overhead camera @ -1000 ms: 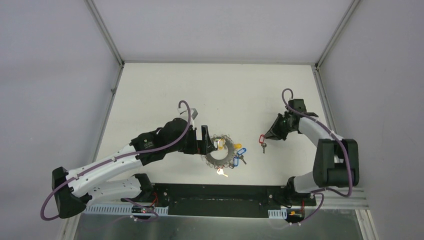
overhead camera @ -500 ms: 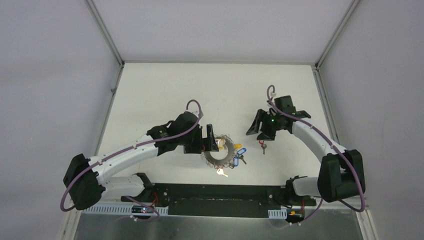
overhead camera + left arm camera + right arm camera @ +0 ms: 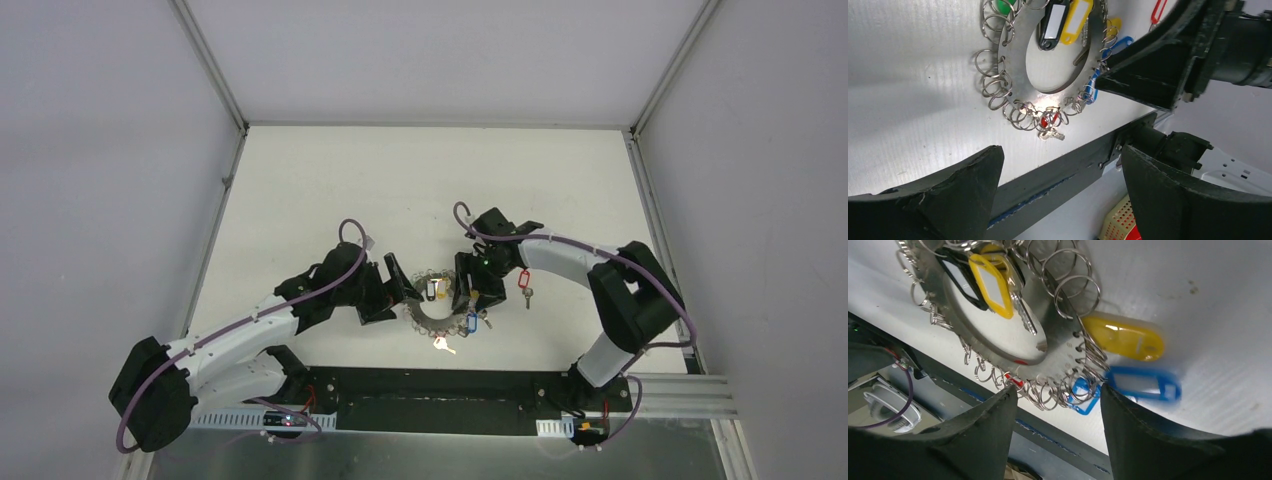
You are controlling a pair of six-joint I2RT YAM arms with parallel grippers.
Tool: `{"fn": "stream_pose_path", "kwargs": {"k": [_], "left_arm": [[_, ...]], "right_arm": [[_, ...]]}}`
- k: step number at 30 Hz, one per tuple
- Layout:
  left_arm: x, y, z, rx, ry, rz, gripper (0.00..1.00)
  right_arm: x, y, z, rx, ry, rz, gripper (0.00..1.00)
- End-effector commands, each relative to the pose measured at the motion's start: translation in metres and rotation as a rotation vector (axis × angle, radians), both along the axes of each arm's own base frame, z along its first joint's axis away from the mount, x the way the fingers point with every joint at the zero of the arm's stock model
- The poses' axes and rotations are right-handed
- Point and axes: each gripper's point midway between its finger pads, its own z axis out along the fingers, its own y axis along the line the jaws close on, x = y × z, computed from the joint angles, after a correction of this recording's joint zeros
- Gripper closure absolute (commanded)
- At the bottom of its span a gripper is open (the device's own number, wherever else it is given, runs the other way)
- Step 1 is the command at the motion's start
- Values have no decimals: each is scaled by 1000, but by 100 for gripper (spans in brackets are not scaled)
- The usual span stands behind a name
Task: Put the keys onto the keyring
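The keyring (image 3: pixel 432 318) lies flat at the near middle of the table, a dark grey ring (image 3: pixel 1020 65) fringed with small silver split rings. Keys with black (image 3: pixel 1050 27), yellow (image 3: pixel 1075 20) and blue (image 3: pixel 1143 385) tags lie on and around it. A loose red-tagged key (image 3: pixel 523 283) lies to its right. My left gripper (image 3: pixel 393 293) is open just left of the ring, empty (image 3: pixel 1060 155). My right gripper (image 3: pixel 468 290) hangs open over the ring's right edge, its jaws (image 3: pixel 1058 390) straddling fringe rings without closing on them.
A small silver key with a red tag (image 3: pixel 1048 122) sits at the ring's near edge. A black rail (image 3: pixel 440 385) runs along the table's front edge. A second yellow tag (image 3: pixel 1125 337) lies just outside the ring.
My right arm swung left from the red-tagged key to the keyring's right edge and its jaws opened. The red-tagged key stayed on the table. My left gripper came down.
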Motion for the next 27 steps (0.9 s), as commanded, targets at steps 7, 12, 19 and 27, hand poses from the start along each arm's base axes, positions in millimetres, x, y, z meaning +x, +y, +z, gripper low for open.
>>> {"fn": "stream_pose_path", "kwargs": {"k": [7,12,19,27], "left_arm": [[-2,-6,6,-5,42,-22,12],[-6,-2,1,81,63,-77,19],[-13,0,-9,185,92,-138,25],[-14,2,-23,264,120,-164,27]], "right_arm": [[15,41,-3,8,-14,83,37],[22,49,4,17,-36,93,37],[17,35,18,-13,-77,106,36],[-4,31,19,22,-22,85,41]]}}
